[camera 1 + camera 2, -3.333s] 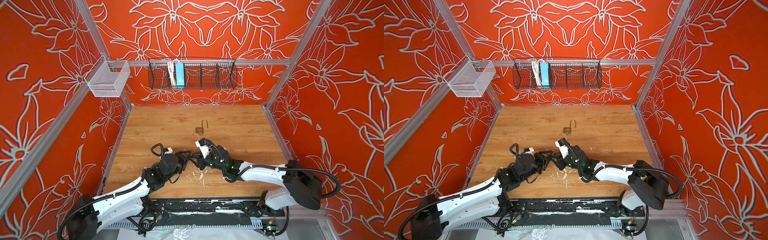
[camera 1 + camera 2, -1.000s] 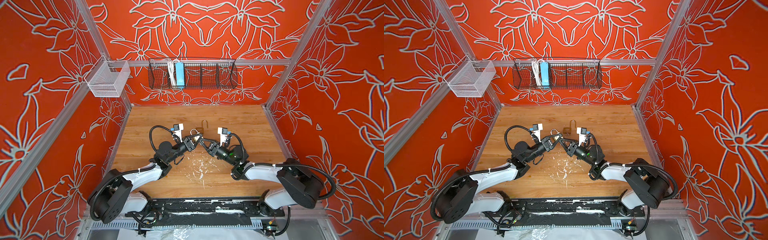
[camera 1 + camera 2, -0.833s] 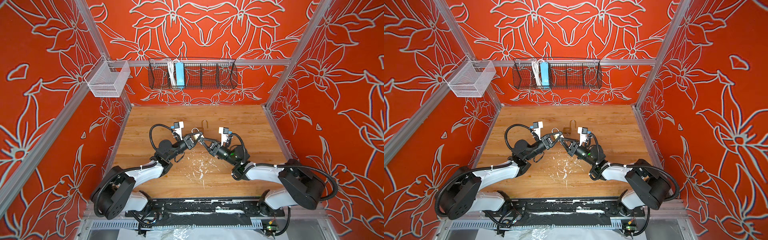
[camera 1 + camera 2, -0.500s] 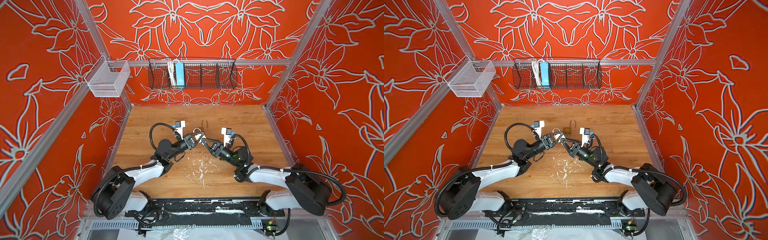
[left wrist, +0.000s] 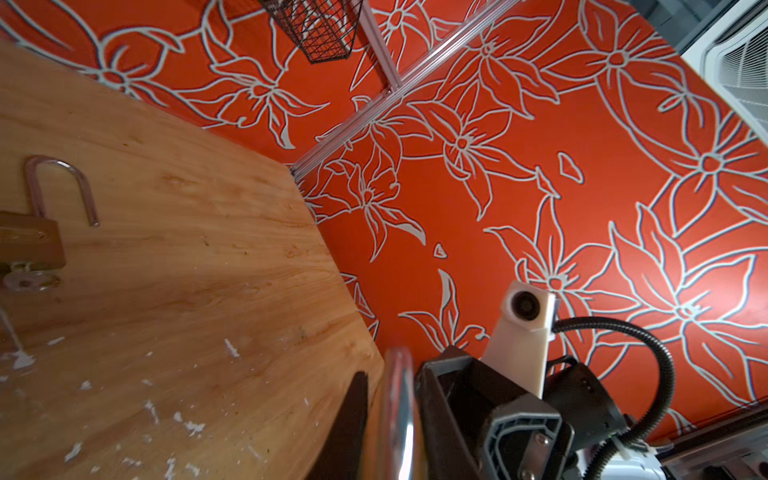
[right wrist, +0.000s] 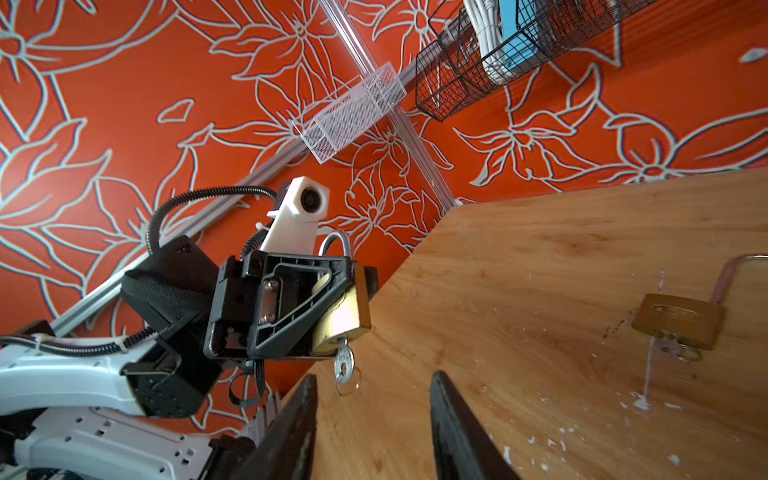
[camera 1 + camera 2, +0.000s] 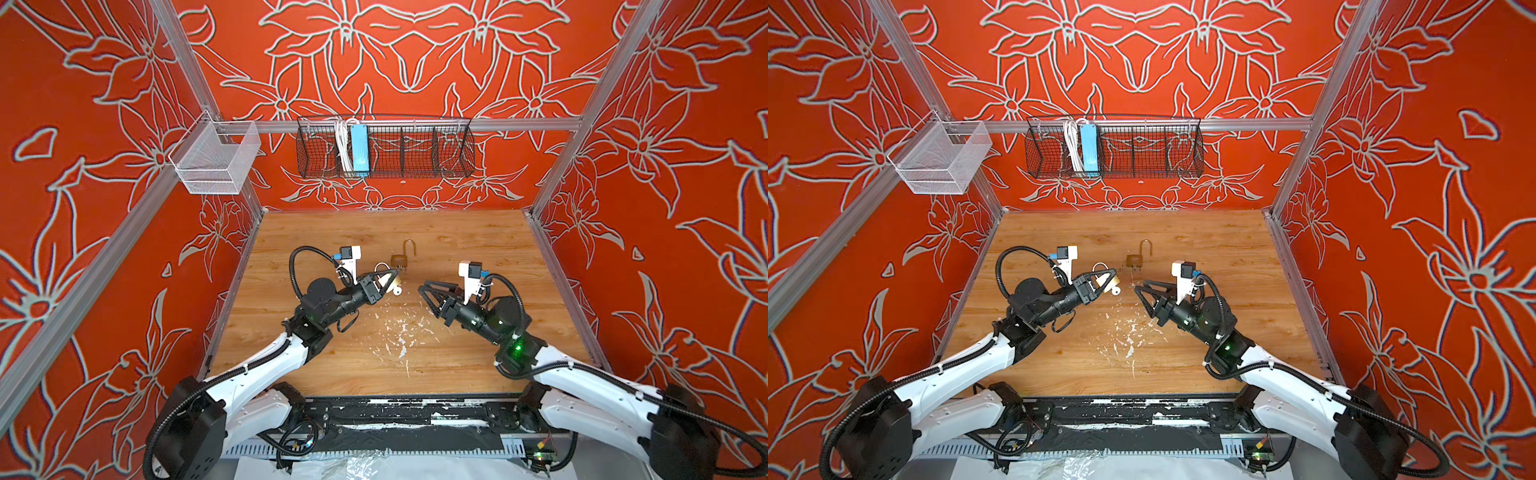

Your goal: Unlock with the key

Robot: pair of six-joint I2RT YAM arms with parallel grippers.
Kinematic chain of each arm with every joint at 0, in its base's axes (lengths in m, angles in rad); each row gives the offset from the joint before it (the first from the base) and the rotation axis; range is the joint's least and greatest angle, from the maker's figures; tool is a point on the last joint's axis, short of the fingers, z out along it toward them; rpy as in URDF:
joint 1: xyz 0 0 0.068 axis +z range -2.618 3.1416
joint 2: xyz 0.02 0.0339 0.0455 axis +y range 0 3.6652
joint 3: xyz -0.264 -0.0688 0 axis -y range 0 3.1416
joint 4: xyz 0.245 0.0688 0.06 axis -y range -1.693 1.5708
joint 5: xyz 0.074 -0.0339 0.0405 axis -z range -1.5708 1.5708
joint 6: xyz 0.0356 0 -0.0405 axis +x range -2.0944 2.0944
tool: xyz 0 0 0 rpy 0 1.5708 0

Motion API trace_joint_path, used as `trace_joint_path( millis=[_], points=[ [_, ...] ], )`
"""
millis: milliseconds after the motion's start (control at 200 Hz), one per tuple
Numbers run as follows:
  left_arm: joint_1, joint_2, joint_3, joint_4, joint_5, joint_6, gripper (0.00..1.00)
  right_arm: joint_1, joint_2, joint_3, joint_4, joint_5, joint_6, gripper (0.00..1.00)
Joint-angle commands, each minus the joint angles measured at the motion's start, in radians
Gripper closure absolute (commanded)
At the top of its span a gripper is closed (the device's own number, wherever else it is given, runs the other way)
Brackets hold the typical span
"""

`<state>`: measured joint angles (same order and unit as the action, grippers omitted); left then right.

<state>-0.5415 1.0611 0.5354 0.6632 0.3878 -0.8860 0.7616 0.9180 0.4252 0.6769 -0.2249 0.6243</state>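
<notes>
On the left, the left gripper (image 7: 390,277) is closed on the brass body of a padlock (image 6: 347,316). It holds the padlock up off the table (image 7: 457,232), with the keyhole end turned toward the right arm. A key (image 6: 343,360) sits in that keyhole with its ring hanging below, so getting the key into the lock looks done. The silver shackle (image 6: 337,245) rises behind the gripper. Its feet are hidden, so I cannot tell whether it is free of the body or locked in.

Toward the middle and farther back on the table, a second padlock (image 7: 400,260) lies flat. Its shackle is plainly swung open and it has a key of its own in it. Neither gripper touches it.

On the right, the right gripper (image 6: 372,378) faces the held padlock with its jaws standing apart and nothing between them. It is near the key but clear of it.

As I judge it, the grasping and the inserting are finished. What is left depends on the hidden shackle. If the held padlock is locked, the right gripper needs to close on the key's head and turn it while the left steadies the body. If the key is already turned, only freeing the shackle remains.
</notes>
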Motion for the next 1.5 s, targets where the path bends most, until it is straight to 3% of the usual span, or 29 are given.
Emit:
trace_joint_path(
  millis=[0, 155, 240, 350, 585, 726, 1011, 1166, 1326, 1496],
  points=[
    [0.0, -0.015, 0.017, -0.038, 0.073, 0.09, 1.0, -0.001, -0.016, 0.009, -0.111, 0.018, -0.094, 0.48],
    [-0.016, -0.011, 0.123, -0.222, 0.33, 0.292, 1.0, -0.021, 0.078, 0.133, -0.134, -0.197, -0.173, 0.45],
    [-0.029, -0.025, 0.17, -0.368, 0.37, 0.394, 1.0, -0.032, 0.121, 0.157, -0.051, -0.292, -0.164, 0.45],
    [-0.032, -0.038, 0.177, -0.391, 0.417, 0.44, 1.0, -0.032, 0.158, 0.183, -0.027, -0.343, -0.167, 0.45],
    [-0.035, -0.017, 0.199, -0.445, 0.444, 0.514, 1.0, -0.036, 0.143, 0.181, 0.004, -0.392, -0.192, 0.51],
    [-0.036, -0.009, 0.219, -0.46, 0.453, 0.549, 1.0, -0.042, 0.158, 0.223, -0.059, -0.444, -0.222, 0.69],
    [-0.035, -0.029, 0.253, -0.534, 0.433, 0.727, 1.0, -0.056, 0.212, 0.296, -0.122, -0.579, -0.26, 0.62],
    [-0.035, -0.066, 0.227, -0.499, 0.436, 0.856, 1.0, -0.064, 0.175, 0.303, -0.182, -0.532, -0.334, 0.54],
    [-0.036, -0.133, 0.218, -0.533, 0.439, 0.966, 1.0, -0.085, 0.176, 0.349, -0.26, -0.593, -0.38, 0.55],
    [-0.036, -0.144, 0.228, -0.573, 0.457, 1.0, 1.0, -0.088, 0.197, 0.368, -0.238, -0.654, -0.381, 0.59]
  ],
)
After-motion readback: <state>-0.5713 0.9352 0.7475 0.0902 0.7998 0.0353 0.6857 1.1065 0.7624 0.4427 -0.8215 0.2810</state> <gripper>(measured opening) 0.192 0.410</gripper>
